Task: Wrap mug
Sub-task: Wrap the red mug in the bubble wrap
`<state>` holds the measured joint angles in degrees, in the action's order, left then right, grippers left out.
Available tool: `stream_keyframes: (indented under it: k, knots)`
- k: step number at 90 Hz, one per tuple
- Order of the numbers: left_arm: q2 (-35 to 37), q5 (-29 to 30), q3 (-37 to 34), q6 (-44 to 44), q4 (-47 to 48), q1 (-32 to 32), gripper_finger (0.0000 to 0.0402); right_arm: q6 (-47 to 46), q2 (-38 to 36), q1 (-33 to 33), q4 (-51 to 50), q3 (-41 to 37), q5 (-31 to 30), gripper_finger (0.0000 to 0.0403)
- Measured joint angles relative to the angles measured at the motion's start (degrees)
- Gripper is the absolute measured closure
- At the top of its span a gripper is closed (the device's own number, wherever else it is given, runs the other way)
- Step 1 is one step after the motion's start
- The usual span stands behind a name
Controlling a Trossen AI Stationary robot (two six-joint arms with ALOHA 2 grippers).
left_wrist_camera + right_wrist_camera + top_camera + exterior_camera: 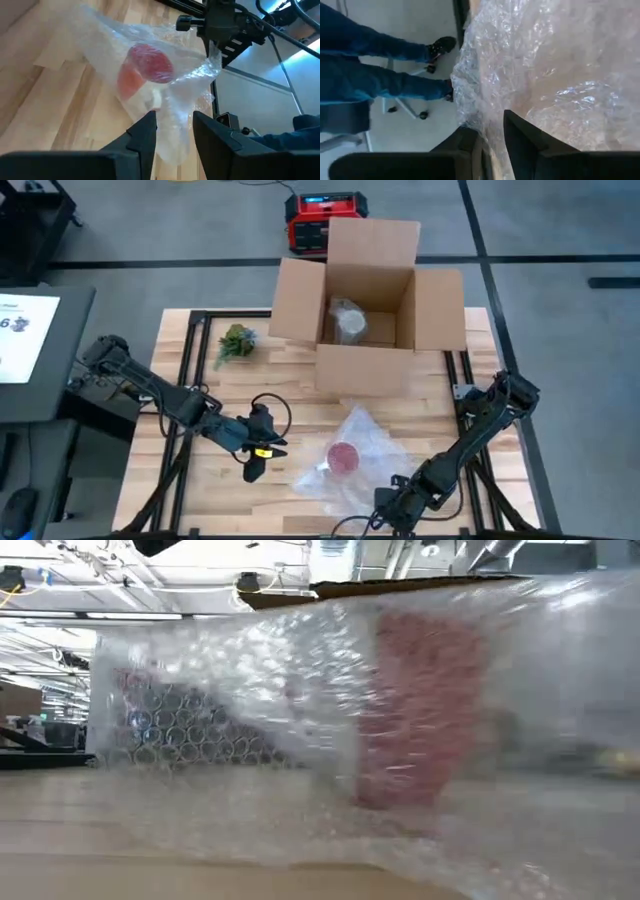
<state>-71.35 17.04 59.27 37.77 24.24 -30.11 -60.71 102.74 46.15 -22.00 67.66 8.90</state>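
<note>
My right claw (385, 505) pinches the near edge of the bubble wrap (375, 448). My left claw (262, 452) hovers open just beside the wrap's left side. The red mug (343, 457) lies inside the wrap, near the cardboard box (368, 305).

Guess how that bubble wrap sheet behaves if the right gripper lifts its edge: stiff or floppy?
Probably floppy: the bubble wrap lies crumpled and draped over the red mug. Likely light, so its edge should lift easily at the right gripper. Lifting could drag or tip the mug, since it sits inside the sheet.
</note>
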Motion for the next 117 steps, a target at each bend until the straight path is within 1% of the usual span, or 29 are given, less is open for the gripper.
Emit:
stream_keyframes:
  k: [11,16,22,30,39,47,55,66,70,89,95,101,111,117]
  knots:
    - [0.00,0.04,0.00,0.89,1.86,-0.02,0.0292,-2.15,0.00,-0.46,-0.60,2.55,8.74,0.0335]
    - [0.00,0.04,0.00,1.12,2.55,-0.02,0.0292,-2.74,-0.19,-0.77,-1.83,4.04,11.79,0.0335]
    - [0.00,0.09,0.00,1.30,2.75,-0.02,0.0292,-2.92,-0.75,-0.87,-2.99,5.91,13.97,0.0335]
    - [0.00,0.11,0.00,1.84,3.55,-0.02,0.0292,-2.47,-2.15,-1.31,-6.80,8.76,14.12,0.0335]
    - [0.00,0.11,0.01,1.74,3.57,-0.02,0.0292,-1.06,-3.40,-2.24,-11.97,10.79,11.26,0.0335]
    - [0.00,0.11,0.00,1.61,3.57,-0.02,0.0292,-0.33,-3.48,-3.30,-14.40,11.02,6.22,0.0335]
    - [0.00,0.13,0.00,1.56,3.57,-0.02,0.0292,0.19,-2.98,-4.43,-14.28,10.53,0.55,0.0335]
    - [0.00,0.55,0.01,1.52,3.52,0.00,0.0292,4.09,-0.54,-6.01,-14.15,10.24,-5.43,0.0335]
    - [0.00,1.29,0.00,1.52,3.50,0.00,0.0292,5.39,0.24,-6.75,-13.79,10.16,-6.25,0.0335]
    - [0.00,1.90,0.00,1.78,3.48,0.00,0.0292,11.60,1.64,-9.01,-9.68,10.16,-6.12,0.0331]
    - [0.00,1.90,0.00,1.81,3.50,0.00,0.0292,14.63,1.45,-9.31,-7.05,10.18,-6.06,0.0320]
    - [0.00,1.88,0.01,1.84,3.50,0.00,0.0292,17.79,1.41,-8.99,-4.77,10.18,-6.03,0.0299]
    - [0.00,1.86,0.00,1.60,3.53,0.00,0.0292,22.10,1.53,-7.49,-2.69,10.18,-6.42,0.0250]
    - [0.00,1.83,0.00,1.56,3.84,-0.01,0.0292,24.26,1.57,-6.31,-2.69,10.18,-8.57,0.0218]
